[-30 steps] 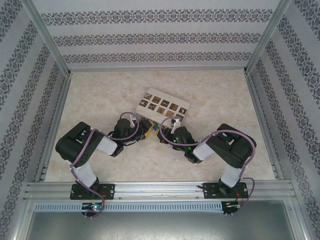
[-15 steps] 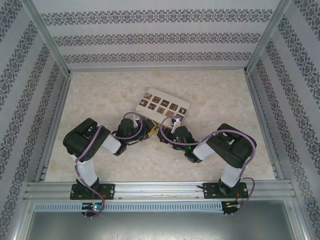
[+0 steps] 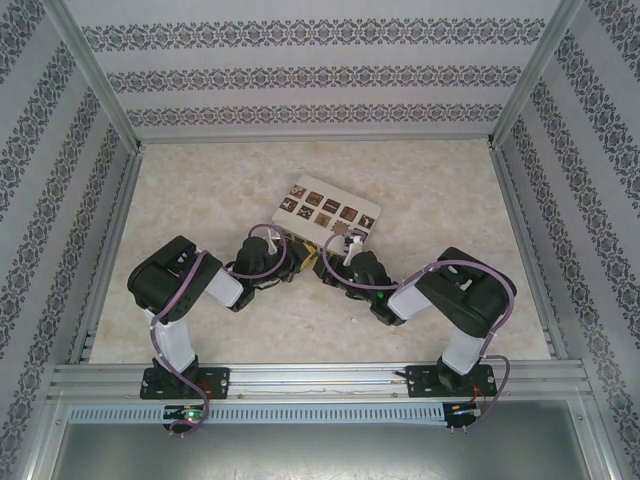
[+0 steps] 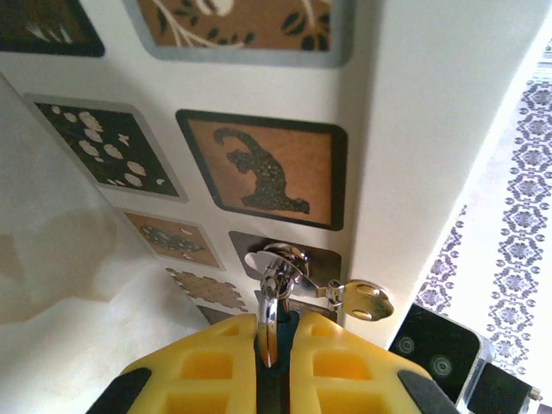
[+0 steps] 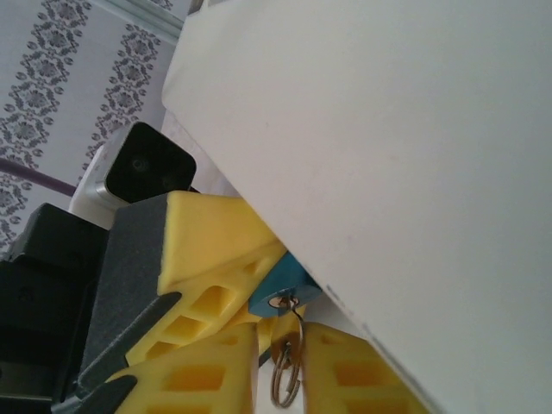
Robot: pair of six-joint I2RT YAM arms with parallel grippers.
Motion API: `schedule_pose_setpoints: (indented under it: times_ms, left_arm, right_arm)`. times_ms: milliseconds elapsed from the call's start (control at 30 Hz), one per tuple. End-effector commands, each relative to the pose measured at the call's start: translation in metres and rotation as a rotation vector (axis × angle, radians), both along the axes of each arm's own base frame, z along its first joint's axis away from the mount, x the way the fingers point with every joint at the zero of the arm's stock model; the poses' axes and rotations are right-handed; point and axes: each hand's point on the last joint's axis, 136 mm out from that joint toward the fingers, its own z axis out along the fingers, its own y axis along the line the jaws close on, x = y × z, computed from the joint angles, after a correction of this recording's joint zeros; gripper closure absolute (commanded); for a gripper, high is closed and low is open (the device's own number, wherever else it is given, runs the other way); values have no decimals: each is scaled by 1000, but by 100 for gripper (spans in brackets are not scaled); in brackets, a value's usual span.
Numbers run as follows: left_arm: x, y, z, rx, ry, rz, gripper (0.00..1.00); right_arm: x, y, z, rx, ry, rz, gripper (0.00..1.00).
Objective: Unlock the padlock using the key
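Beside padlock shackle, gold latch (image 4: 366,300)

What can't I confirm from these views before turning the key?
Small blue padlock: shackle hidden by the white box with brown tiles, right wrist view.
Silver padlock shackle: lower end buried between yellow left fingers, left wrist view.
Top view: padlock too small.

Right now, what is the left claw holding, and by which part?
The blue padlock, held by its body in the left claw; the box's gold latch is beside it.
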Motion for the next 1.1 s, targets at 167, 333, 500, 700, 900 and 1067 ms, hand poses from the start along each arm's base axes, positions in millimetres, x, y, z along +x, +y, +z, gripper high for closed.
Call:
schedule_pose_setpoints:
  times_ms: [167, 333, 500, 700, 900, 1067]
  left_arm:
    - [0, 4, 31, 43, -65, 25, 100]
    - [-4, 6, 46, 48, -63, 33, 100]
    - [-12, 4, 59, 65, -42, 22, 100]
    - [-22, 4, 68, 77, 25, 16, 100]
    - [-32, 6, 74, 80, 106, 29, 100]
    - [-43, 14, 70, 108, 253, 80, 100]
  right_arm:
    - [-16, -33, 8, -40, -23, -39, 58]
    - [-32, -51, 29, -195, -166, 14, 50]
    - [-54, -61, 71, -498, -489, 146, 43]
    - [-72, -66, 110, -752, -896, 273, 45]
    - [-74, -60, 118, -1010, -1133, 456, 45]
    - [-72, -49, 113, -1125, -1233, 582, 40]
